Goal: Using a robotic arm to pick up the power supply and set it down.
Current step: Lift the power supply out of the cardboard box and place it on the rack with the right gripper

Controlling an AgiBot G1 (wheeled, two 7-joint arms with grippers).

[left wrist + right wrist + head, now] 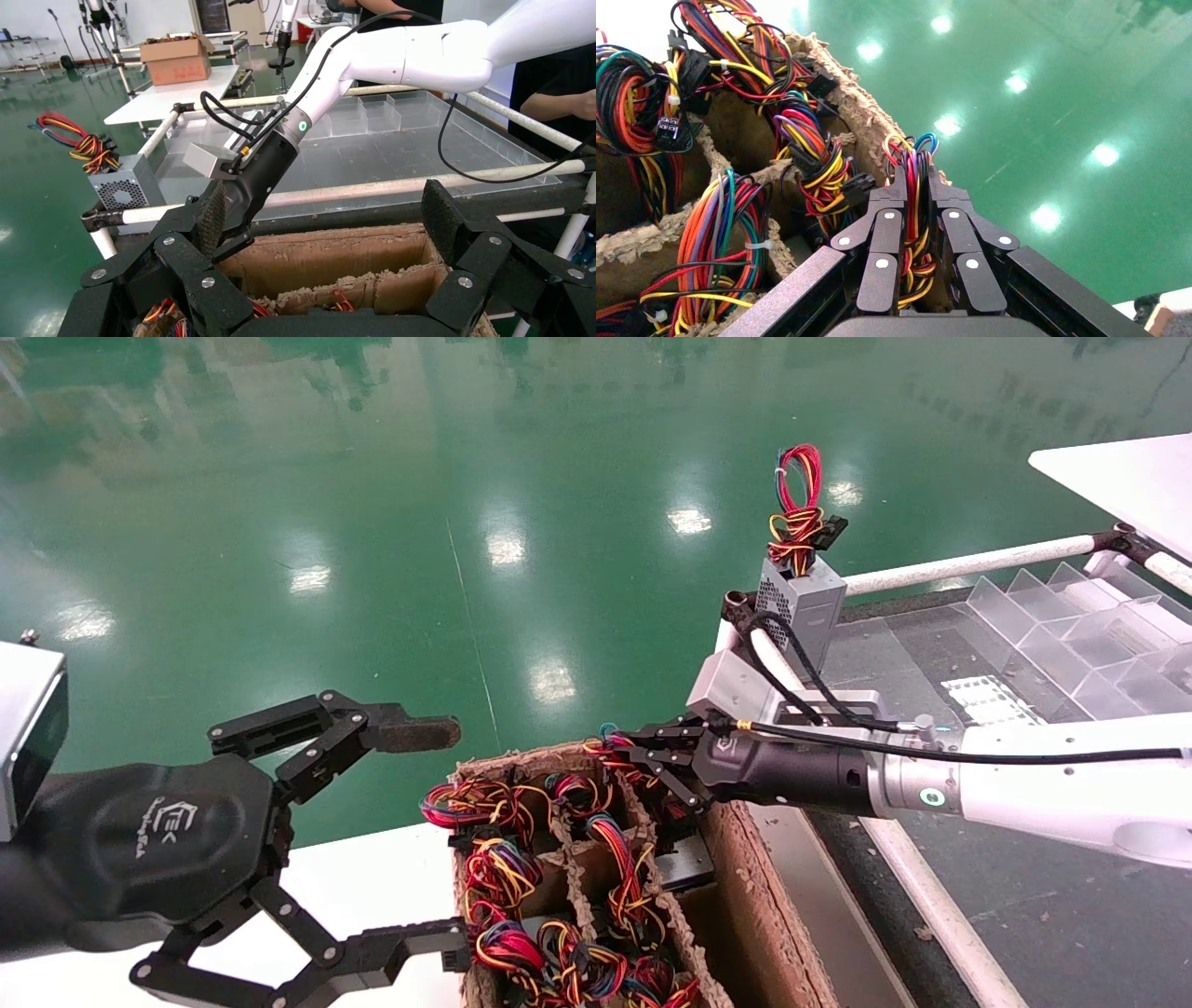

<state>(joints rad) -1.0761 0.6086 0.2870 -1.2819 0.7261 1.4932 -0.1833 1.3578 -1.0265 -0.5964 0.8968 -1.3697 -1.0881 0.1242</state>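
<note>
My right pincer [643, 752] reaches in from the right, arm near level, fingers [888, 242] closed tight on a wire bundle [914, 210]. My left pincer [424, 831] is parked low on the left, held up front, fingers [410, 733] spread wide, holding nothing.

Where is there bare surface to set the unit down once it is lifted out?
Bare dark tray floor lies between the upright grey metal box and the clear dividers. The cardboard box is crowded with wire bundles, where the right gripper is clamped on one bundle. The left gripper hangs open beside it.
</note>
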